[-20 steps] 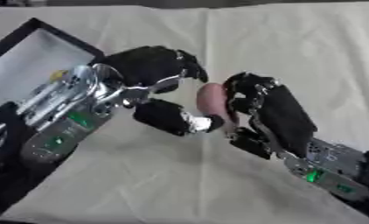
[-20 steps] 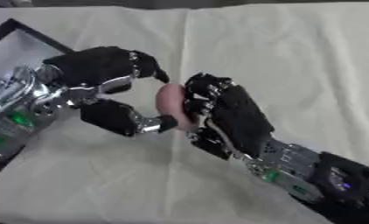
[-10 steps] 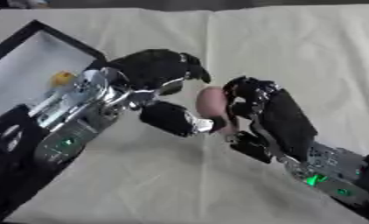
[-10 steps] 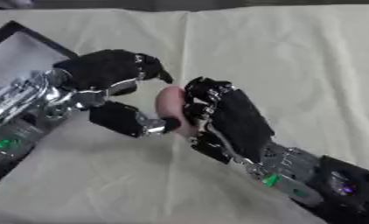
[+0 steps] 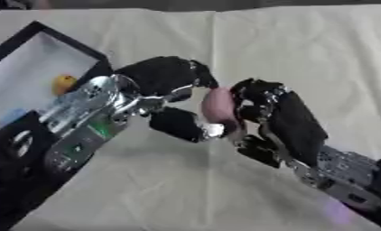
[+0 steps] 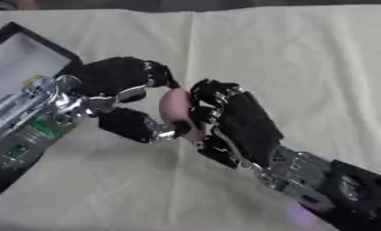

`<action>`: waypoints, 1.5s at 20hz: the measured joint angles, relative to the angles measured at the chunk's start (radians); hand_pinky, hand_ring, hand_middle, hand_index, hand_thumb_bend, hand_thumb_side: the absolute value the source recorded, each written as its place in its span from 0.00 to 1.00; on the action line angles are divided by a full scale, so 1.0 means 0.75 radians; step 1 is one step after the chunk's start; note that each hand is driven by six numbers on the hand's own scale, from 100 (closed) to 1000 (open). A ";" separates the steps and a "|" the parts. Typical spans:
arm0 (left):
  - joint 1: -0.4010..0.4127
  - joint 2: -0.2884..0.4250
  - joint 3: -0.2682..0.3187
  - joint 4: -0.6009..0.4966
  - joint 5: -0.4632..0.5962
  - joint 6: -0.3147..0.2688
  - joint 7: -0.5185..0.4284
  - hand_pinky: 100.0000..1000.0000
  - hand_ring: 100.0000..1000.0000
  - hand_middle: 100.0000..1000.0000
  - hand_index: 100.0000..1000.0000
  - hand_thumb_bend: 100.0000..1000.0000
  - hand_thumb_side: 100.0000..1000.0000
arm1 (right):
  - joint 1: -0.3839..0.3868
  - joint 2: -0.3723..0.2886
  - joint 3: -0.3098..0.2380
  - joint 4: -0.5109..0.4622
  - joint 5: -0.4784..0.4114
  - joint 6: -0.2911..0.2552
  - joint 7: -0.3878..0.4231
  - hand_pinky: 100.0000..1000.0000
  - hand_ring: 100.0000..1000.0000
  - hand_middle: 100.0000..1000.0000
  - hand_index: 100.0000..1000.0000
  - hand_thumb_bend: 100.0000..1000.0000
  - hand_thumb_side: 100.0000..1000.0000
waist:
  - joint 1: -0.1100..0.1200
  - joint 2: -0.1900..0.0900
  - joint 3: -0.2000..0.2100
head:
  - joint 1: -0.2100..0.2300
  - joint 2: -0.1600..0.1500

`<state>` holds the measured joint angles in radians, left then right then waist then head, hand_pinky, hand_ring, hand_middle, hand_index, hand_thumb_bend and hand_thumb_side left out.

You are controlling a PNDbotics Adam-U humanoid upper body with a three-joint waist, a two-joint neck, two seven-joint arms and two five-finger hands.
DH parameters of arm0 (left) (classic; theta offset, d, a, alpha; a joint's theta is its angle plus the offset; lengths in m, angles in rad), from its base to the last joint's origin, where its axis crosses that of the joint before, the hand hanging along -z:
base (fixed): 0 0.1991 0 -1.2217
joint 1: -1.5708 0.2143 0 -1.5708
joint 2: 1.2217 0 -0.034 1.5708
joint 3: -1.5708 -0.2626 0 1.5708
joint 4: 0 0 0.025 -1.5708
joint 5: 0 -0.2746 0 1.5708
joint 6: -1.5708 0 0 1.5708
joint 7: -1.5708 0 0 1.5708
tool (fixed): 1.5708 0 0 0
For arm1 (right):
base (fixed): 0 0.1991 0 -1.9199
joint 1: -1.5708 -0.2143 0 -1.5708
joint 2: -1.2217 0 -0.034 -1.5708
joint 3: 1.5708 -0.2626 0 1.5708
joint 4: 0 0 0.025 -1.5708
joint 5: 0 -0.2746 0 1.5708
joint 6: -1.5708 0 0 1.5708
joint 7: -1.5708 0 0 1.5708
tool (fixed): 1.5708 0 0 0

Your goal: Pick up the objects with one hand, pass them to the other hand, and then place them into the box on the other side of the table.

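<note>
A pink rounded object (image 5: 218, 104) hangs above the middle of the cream cloth, between my two hands. My right hand (image 5: 282, 118) comes in from the lower right with its fingers curled round the object's right side. From the left, my left hand (image 5: 166, 90) closes on it too: fingers arch over the top, the thumb (image 5: 184, 126) sits below. The black box (image 5: 35, 67) with a white floor lies at the upper left, holding a small orange thing (image 5: 64, 82) and a bluish thing (image 5: 10, 115).
The cream cloth (image 5: 304, 54) covers the table, with open cloth to the right and in front. My left forearm (image 5: 75, 126) crosses the box's near edge.
The two hands stay together around the pink object. The view has shifted slightly, and the left hand has closed a little nearer to the object.
</note>
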<state>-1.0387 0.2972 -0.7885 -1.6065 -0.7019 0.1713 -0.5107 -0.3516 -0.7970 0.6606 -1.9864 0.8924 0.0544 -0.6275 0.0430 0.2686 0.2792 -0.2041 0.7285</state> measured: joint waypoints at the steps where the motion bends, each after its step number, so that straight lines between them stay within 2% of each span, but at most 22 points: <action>1: 0.000 0.000 -0.002 0.000 0.002 -0.002 -0.004 0.87 0.78 0.73 0.80 0.33 0.91 | 0.000 0.000 0.000 0.001 0.001 0.000 -0.001 0.20 0.57 0.51 0.48 0.00 0.00 | 0.000 0.000 0.000 | 0.000 0.000; 4: 0.000 0.000 -0.005 0.004 0.009 -0.005 -0.017 0.87 0.77 0.72 0.77 0.28 0.83 | 0.000 0.000 0.000 0.003 0.003 0.000 -0.004 0.19 0.57 0.51 0.48 0.00 0.00 | 0.000 0.000 0.000 | 0.000 0.001; 7: 0.001 -0.002 -0.004 0.006 0.031 -0.001 -0.019 0.88 0.74 0.66 0.71 0.04 0.57 | 0.001 0.000 0.003 0.004 0.004 0.003 -0.004 0.18 0.57 0.51 0.48 0.00 0.00 | 0.000 0.000 -0.001 | -0.001 0.001; 8: 0.001 -0.005 -0.004 0.006 0.044 0.005 -0.014 0.88 0.74 0.66 0.71 0.03 0.55 | 0.001 0.000 0.003 0.005 0.005 0.006 -0.002 0.18 0.57 0.51 0.48 0.00 0.00 | 0.000 0.000 -0.001 | -0.001 0.001; 9: 0.001 -0.007 -0.004 0.006 0.058 0.013 -0.007 0.87 0.71 0.62 0.68 0.00 0.39 | 0.002 0.000 0.003 0.008 0.006 0.009 0.001 0.18 0.57 0.51 0.48 0.00 0.00 | 0.000 0.000 -0.001 | -0.001 0.002; 10: 0.001 -0.008 -0.004 0.004 0.073 0.022 0.001 0.87 0.69 0.61 0.67 0.00 0.34 | 0.002 0.000 0.003 0.010 0.007 0.011 0.003 0.17 0.57 0.51 0.48 0.00 0.00 | 0.000 0.000 -0.001 | -0.001 0.002; 11: 0.001 -0.010 -0.004 0.003 0.089 0.033 0.009 0.86 0.67 0.58 0.65 0.00 0.21 | 0.004 0.000 0.004 0.010 0.007 0.014 0.006 0.17 0.57 0.51 0.48 0.00 0.00 | 0.000 0.000 -0.001 | -0.001 0.002; 13: 0.001 -0.011 -0.004 -0.001 0.118 0.053 0.021 0.86 0.65 0.55 0.63 0.00 0.12 | 0.008 0.001 0.007 0.010 0.007 0.022 0.014 0.16 0.57 0.51 0.48 0.00 0.00 | 0.000 0.000 -0.002 | -0.001 0.002; 15: 0.001 -0.011 -0.005 -0.002 0.139 0.070 0.027 0.85 0.63 0.53 0.61 0.00 0.13 | 0.008 0.001 0.008 0.010 0.007 0.032 0.024 0.16 0.57 0.51 0.48 0.01 0.00 | 0.000 0.000 -0.003 | -0.002 0.002; 18: 0.001 -0.011 -0.005 -0.009 0.164 0.091 0.033 0.84 0.59 0.47 0.55 0.00 0.16 | 0.010 0.008 0.008 0.010 0.003 0.046 0.036 0.18 0.58 0.53 0.51 0.09 0.00 | 0.000 0.000 -0.003 | -0.002 0.006; 21: 0.001 -0.011 -0.005 -0.009 0.191 0.107 0.043 0.82 0.55 0.42 0.46 0.00 0.16 | 0.011 0.011 0.008 0.009 -0.013 0.073 0.031 0.25 0.62 0.57 0.56 0.31 0.00 | 0.000 0.000 -0.003 | -0.003 0.010; 23: 0.001 -0.011 -0.005 -0.009 0.199 0.116 0.052 0.81 0.54 0.39 0.42 0.00 0.16 | 0.012 0.011 0.008 0.009 -0.023 0.100 0.027 0.29 0.64 0.59 0.59 0.40 0.00 | 0.000 0.000 -0.003 | -0.003 0.011; 27: 0.001 -0.011 -0.006 -0.006 0.199 0.125 0.060 0.80 0.51 0.35 0.36 0.00 0.15 | 0.014 0.011 0.008 0.008 -0.023 0.154 0.022 0.36 0.70 0.65 0.65 0.56 0.00 | 0.000 0.000 0.000 | -0.003 0.011; 30: 0.001 -0.011 -0.012 0.001 0.188 0.137 0.058 0.79 0.50 0.33 0.35 0.00 0.15 | 0.019 0.011 0.008 0.007 -0.018 0.193 0.010 0.41 0.74 0.71 0.70 0.63 0.00 | 0.000 0.000 0.002 | -0.003 0.011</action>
<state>-1.0377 0.2889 -0.7972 -1.6061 -0.5607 0.2743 -0.4673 -0.3375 -0.7886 0.6667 -1.9810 0.8789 0.1994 -0.6203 0.0430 0.2686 0.2809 -0.2064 0.7368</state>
